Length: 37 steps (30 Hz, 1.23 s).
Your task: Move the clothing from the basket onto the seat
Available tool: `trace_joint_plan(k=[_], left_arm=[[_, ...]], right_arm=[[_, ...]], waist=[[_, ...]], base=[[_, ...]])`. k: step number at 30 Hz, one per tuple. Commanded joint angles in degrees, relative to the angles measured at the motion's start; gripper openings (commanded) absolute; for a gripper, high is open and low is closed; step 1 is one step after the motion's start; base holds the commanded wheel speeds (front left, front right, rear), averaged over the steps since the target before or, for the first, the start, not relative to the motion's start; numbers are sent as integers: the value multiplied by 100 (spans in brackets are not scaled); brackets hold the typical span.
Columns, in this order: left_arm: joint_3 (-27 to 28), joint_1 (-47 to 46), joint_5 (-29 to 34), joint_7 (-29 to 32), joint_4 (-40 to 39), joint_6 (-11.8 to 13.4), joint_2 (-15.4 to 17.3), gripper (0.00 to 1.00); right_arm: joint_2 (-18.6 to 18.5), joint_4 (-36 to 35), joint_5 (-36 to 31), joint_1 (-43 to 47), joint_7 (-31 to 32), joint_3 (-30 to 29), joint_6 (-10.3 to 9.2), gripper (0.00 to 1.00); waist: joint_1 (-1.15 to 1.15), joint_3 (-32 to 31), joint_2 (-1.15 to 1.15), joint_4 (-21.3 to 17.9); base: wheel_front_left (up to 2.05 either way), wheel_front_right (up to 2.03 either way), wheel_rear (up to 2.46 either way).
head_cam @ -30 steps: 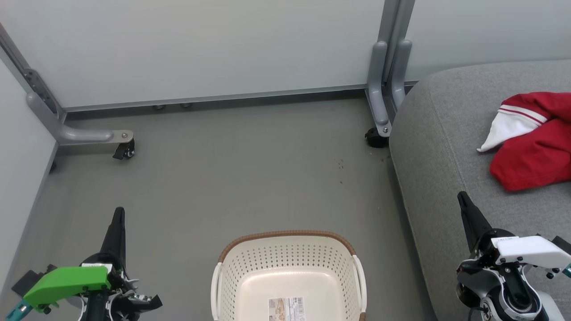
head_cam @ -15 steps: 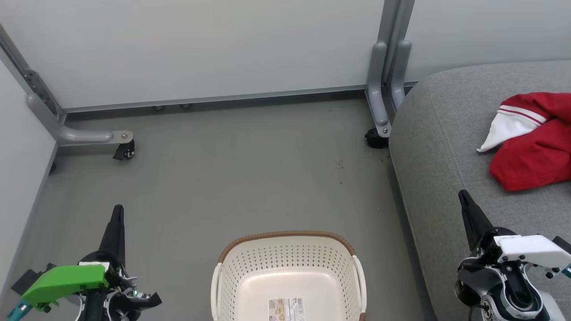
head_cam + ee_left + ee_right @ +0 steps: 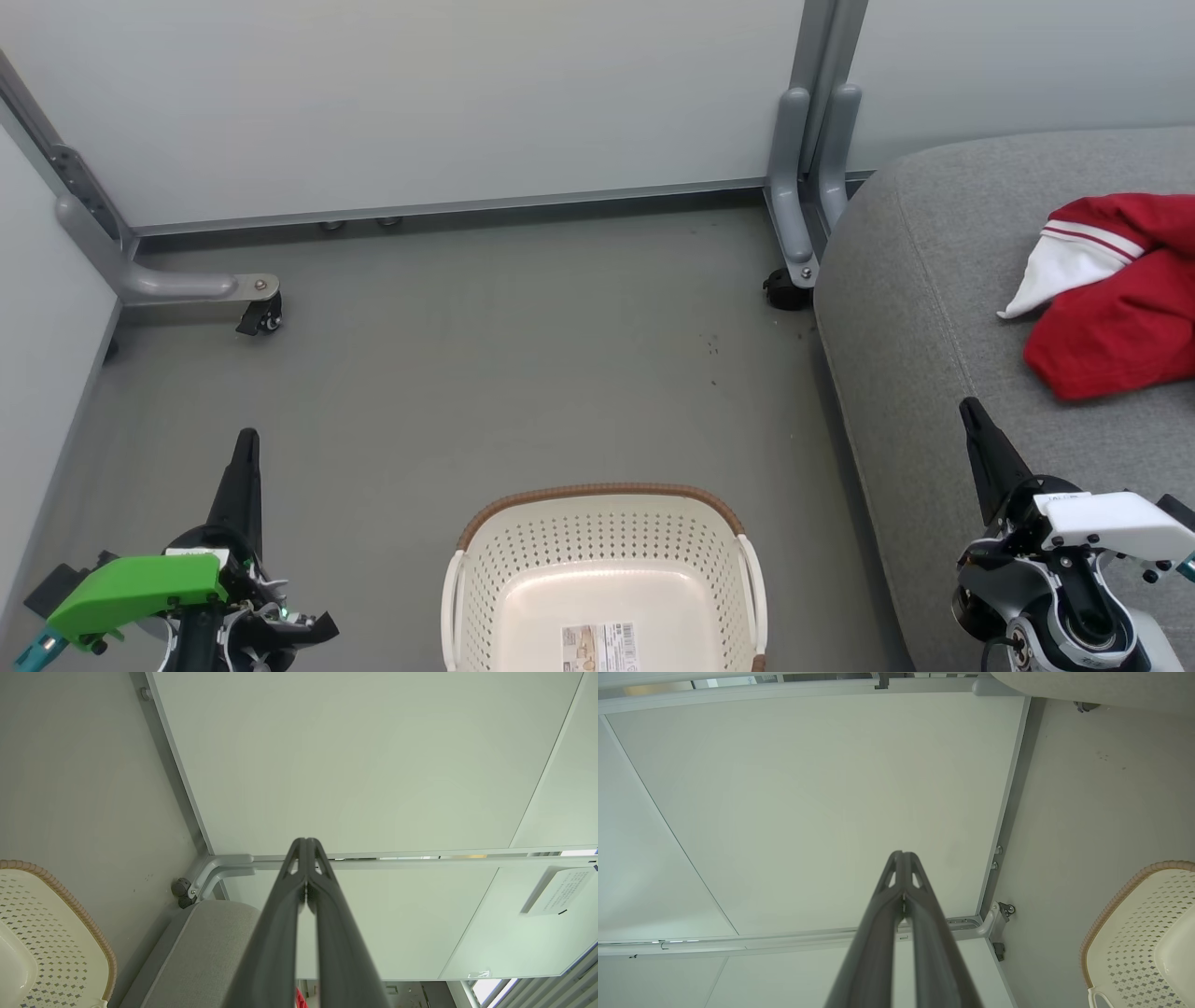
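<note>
The red clothing (image 3: 1116,313) with a white striped panel lies bunched on the grey seat (image 3: 924,308) at the right edge of the head view. The white basket (image 3: 602,574) with its brown rim stands on the floor at bottom centre; only a label shows on its bottom. My left gripper (image 3: 247,441) is shut at lower left, well left of the basket, holding nothing. My right gripper (image 3: 967,407) is shut over the seat's front part, below the clothing and apart from it. Both wrist views show the fingertips pressed together, left (image 3: 306,841) and right (image 3: 901,854).
Grey floor (image 3: 485,373) spreads between basket and pale partition walls (image 3: 420,93). Metal partition feet with castors stand at the left (image 3: 257,313) and beside the seat's far corner (image 3: 794,285). Each wrist view catches part of the basket, left (image 3: 51,933) and right (image 3: 1139,933).
The right gripper has not moved over the second. Nothing else has moved.
</note>
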Motion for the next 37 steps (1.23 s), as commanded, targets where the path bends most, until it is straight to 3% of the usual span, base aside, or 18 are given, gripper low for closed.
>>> trace_joint_plan(k=[1, 37], left_arm=[[11, -65, -17, 21, 1, -29, 6, 0], [9, -64, -18, 19, 0, -29, 7, 0]], right_arm=[[11, 14, -18, -38, 34, -16, 2, 0], [56, 17, -81, -46, 81, -79, 2, 0]], waist=[[0, 0, 0, 0], [0, 0, 0, 0]], base=[[0, 0, 0], [0, 0, 0]])
